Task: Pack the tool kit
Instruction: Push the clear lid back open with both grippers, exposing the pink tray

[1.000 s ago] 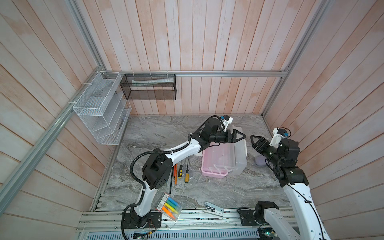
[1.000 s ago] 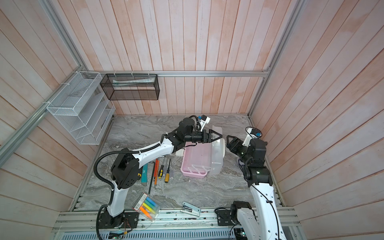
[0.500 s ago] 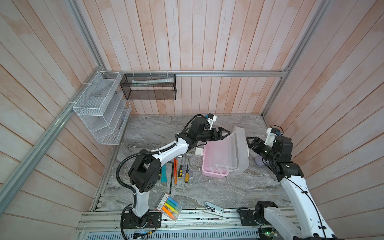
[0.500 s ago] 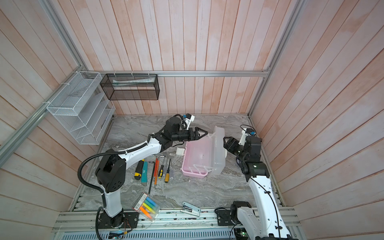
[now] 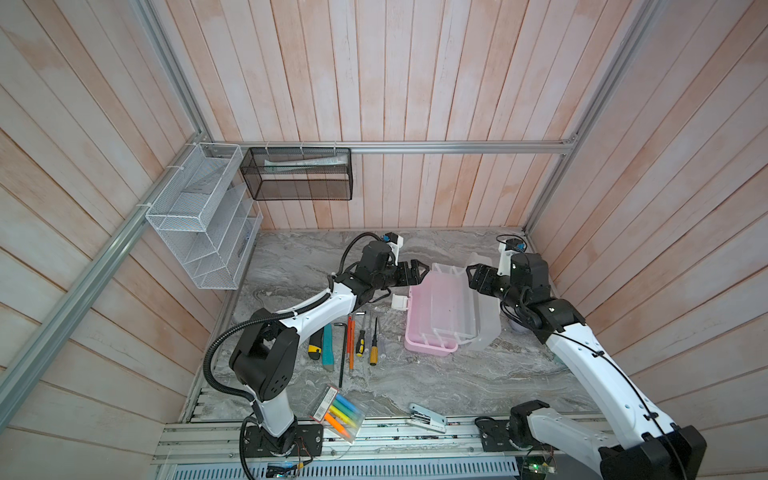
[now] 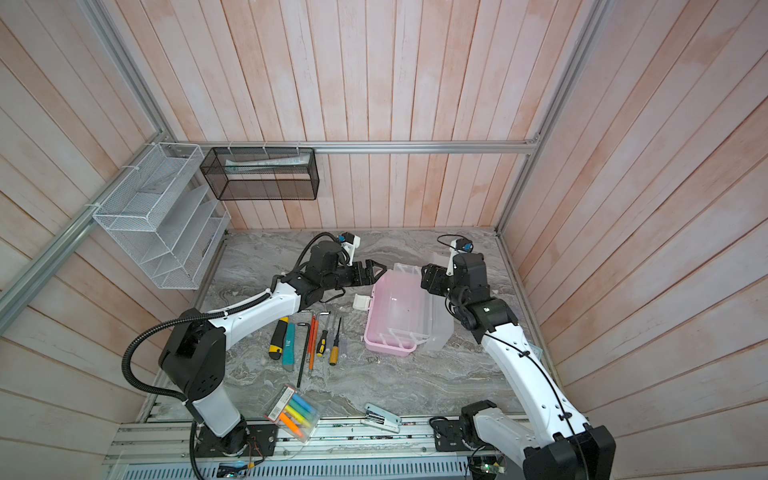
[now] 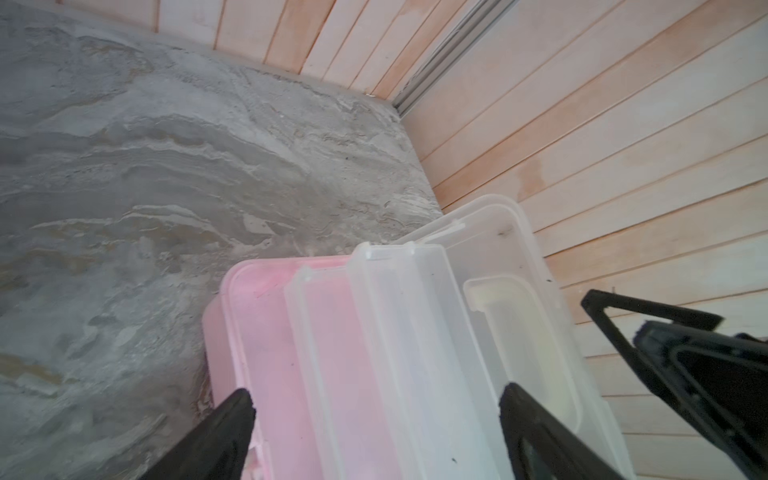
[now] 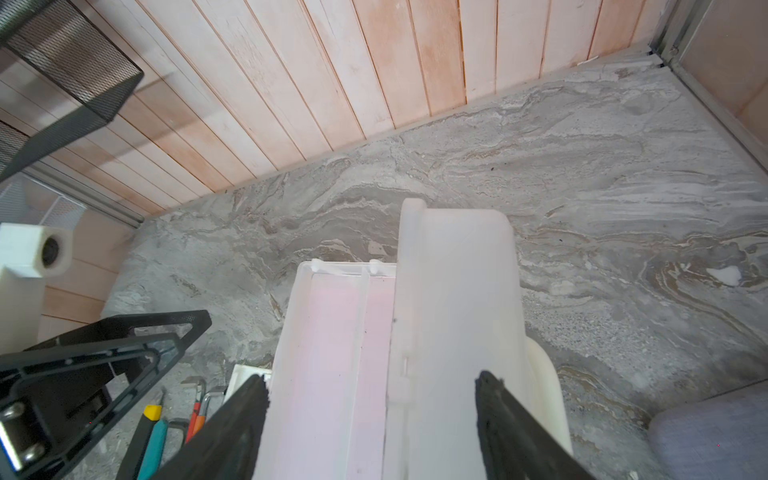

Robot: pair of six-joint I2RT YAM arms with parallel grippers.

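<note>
The tool kit (image 5: 428,348) (image 6: 388,350) is a pale pink box standing open on the marble table, with a clear inner tray (image 5: 453,307). Its translucent lid (image 5: 484,328) (image 8: 457,291) lies folded back to the right, and its white latch (image 5: 401,302) points left. My left gripper (image 5: 422,270) (image 6: 380,270) (image 7: 376,395) hangs open over the box's far left corner, holding nothing. My right gripper (image 5: 471,278) (image 6: 426,278) (image 8: 372,380) is open above the far end of the tray and lid. Screwdrivers (image 5: 374,345), a hex key (image 5: 343,353) and utility knives (image 5: 327,345) lie left of the box.
A clear pack of highlighters (image 5: 338,411) and a white stapler (image 5: 428,417) lie near the front edge. A white wire rack (image 5: 199,216) and a black mesh basket (image 5: 299,174) hang on the walls at the back left. A grey object (image 8: 706,432) sits by the right wall.
The lid was upright at the left gripper's fingertips; it has swung down to the right and lies open. The left gripper drew back left. The right gripper moved in over the lid and opened wider.
</note>
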